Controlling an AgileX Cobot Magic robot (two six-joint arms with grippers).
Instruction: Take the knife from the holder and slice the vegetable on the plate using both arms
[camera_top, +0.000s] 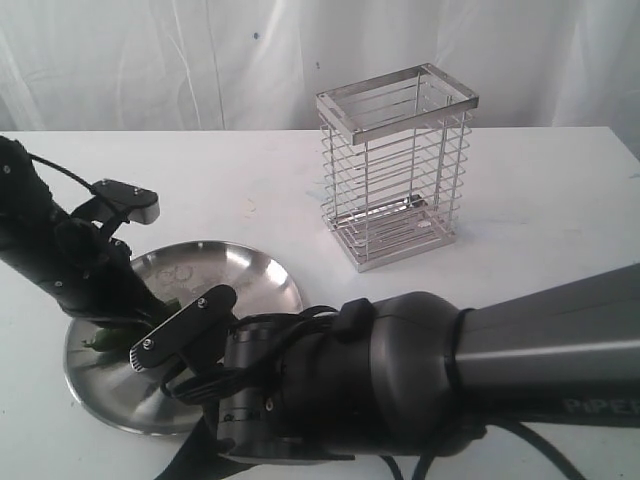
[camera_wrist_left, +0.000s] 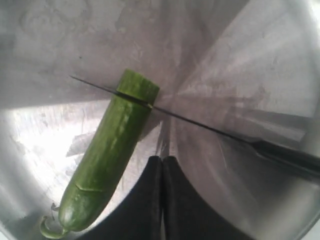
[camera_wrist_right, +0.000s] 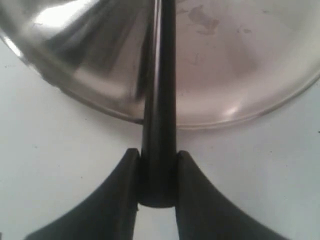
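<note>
Knife: the knife lies edge-down across the vegetable, its thin dark blade sunk in a cut close to the flat-cut end; the point sticks out just past the far side of the vegetable in the left wrist view. The black handle runs out over the plate's rim.
Right fingers: the right gripper has its two fingers clamped on the butt end of the knife handle, one on each side.
Left fingers: the left gripper shows two dark fingers pressed together with only a thin seam between them, holding nothing, just beside the vegetable's middle. I cannot tell whether they touch it.
Vegetable: dark green, lying on the plate, stalk end with a small curled stem toward the plate's edge. In the exterior view only a bit of green shows at the left of the plate, under the left arm.
Plate: the plate sits on the white worktop at near left, partly hidden by the two arms.
Holder: the holder stands upright, far and right of the plate, well apart from it; nothing shows inside it.
Right arm: the right arm reaches across from the near right over the plate's near edge.
</note>
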